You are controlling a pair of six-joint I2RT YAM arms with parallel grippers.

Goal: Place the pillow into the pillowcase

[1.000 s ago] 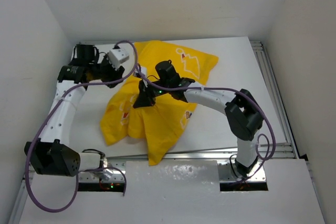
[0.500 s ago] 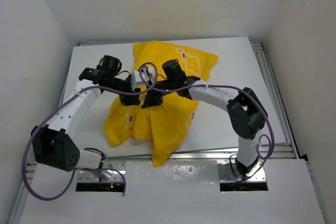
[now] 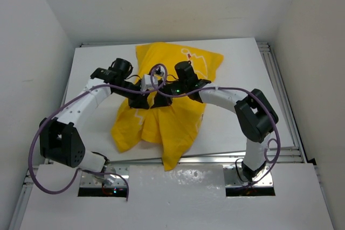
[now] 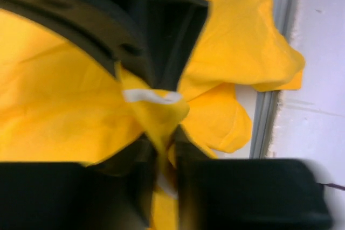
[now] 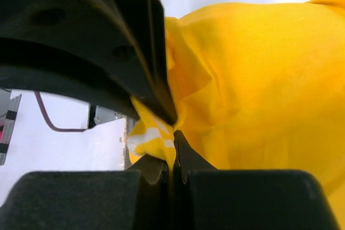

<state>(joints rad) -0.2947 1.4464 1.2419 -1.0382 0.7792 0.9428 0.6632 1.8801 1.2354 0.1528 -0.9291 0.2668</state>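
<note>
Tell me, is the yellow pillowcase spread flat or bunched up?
Bunched up. The left gripper and right gripper each pinch a fold of the pillowcase near its middle, and wrinkled fabric drapes away from them.

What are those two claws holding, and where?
The right gripper pinches a bunched fold of the pillowcase near its middle; the left gripper straddles a neighbouring fold, grip uncertain.

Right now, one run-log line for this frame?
left gripper: shut on pillowcase | right gripper: shut on pillowcase | grips: side by side | pillow: not visible
</note>
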